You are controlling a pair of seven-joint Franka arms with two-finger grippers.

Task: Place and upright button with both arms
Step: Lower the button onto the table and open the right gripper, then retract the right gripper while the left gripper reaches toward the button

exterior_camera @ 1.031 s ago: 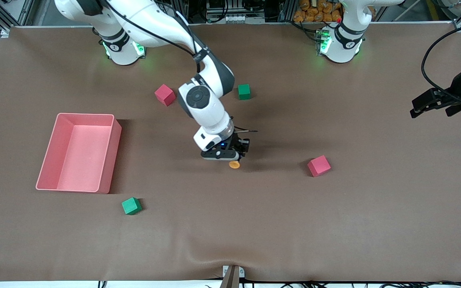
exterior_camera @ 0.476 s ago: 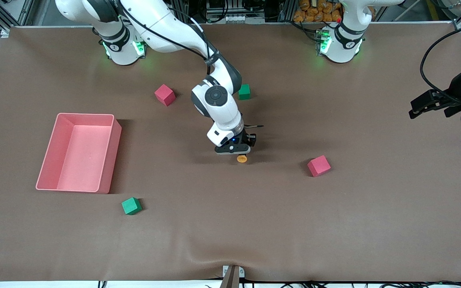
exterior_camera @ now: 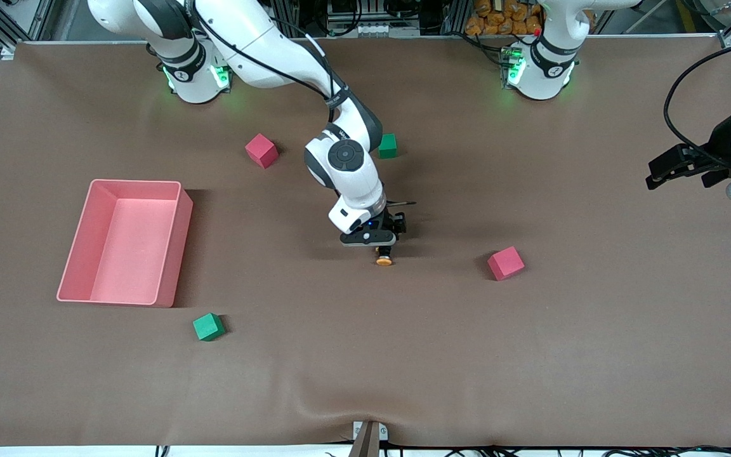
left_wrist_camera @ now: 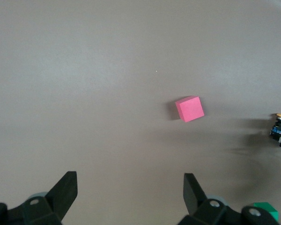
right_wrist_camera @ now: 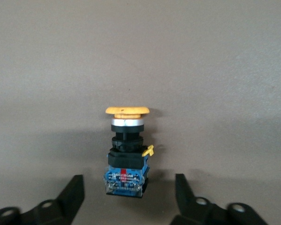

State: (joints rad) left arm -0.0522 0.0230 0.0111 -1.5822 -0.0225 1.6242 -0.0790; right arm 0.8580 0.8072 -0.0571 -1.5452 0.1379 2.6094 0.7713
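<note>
Near the middle of the bench (exterior_camera: 365, 355) we find the button (exterior_camera: 384, 258), lying on the brown surface with its orange cap pointing toward the front camera. We see the right gripper (exterior_camera: 381, 244) low over it, at the button's 12 o'clock in the front view. In the right wrist view the button (right_wrist_camera: 127, 152) lies between the two black fingers (right_wrist_camera: 71, 196), which stand apart with a clear gap on each side, touching nothing. We note a red cube (exterior_camera: 506, 263) at the button's 3 o'clock, toward the left arm's end. The left gripper (exterior_camera: 686, 166) waits in the air over that end of the bench, its fingers (left_wrist_camera: 64, 192) wide apart and empty. A pink bin (exterior_camera: 175, 254) sits at the button's 9 o'clock, a green cube (exterior_camera: 207, 327) at its 8 o'clock.
</note>
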